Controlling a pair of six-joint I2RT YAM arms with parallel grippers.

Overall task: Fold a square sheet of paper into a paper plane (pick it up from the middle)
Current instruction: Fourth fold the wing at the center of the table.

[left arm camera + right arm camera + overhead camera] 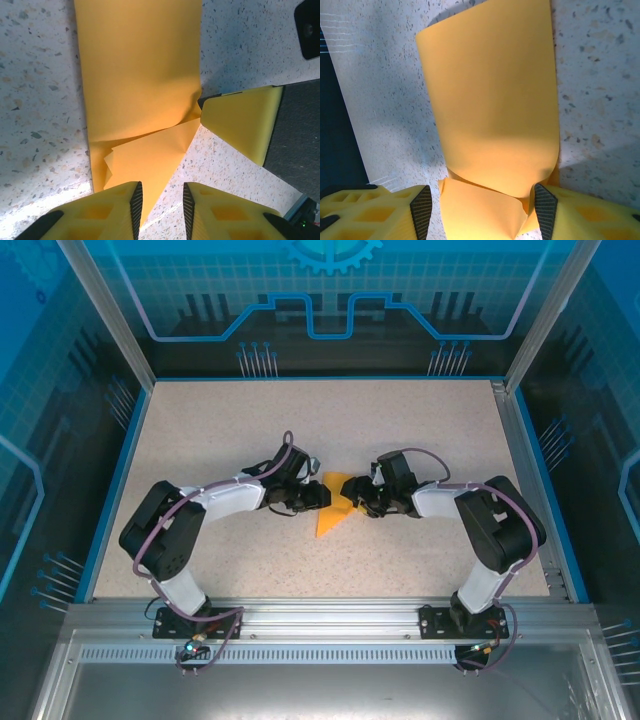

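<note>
One square sheet of paper (333, 510): thin, matte orange-yellow, creased to a pointed shape, one flap curling up off the lower layer; lies mid-table on the speckled stone-look table (420, 430). Two grippers, two fingers each: yellow wedge-shaped bodies with hollow pockets, black ribbed faces. left gripper (161, 197) at 9 o'clock of the paper: jaws partly apart, narrow gap; the paper's tip pokes in beside one face; nothing clamped. right gripper (483, 197) at 3 o'clock: jaws wider, straddling the sheet's end; one face touches the paper edge, the other stands clear (no grip visible).
</note>
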